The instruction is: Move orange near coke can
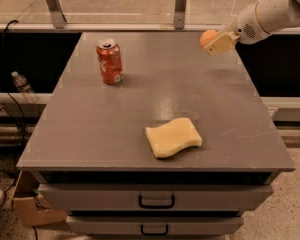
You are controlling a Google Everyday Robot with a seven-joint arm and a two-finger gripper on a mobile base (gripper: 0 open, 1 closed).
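Note:
The orange is a small round fruit held in my gripper above the far right part of the table. The gripper's tan fingers are shut on it, and the white arm reaches in from the upper right. The coke can, red with a silver top, stands upright on the far left part of the grey table. The orange is well to the right of the can, about half the table's width away.
A pale yellow wavy-edged sponge lies near the table's front middle. Drawers sit under the tabletop. A metal rail with posts runs behind the table. A plastic bottle lies off the left side.

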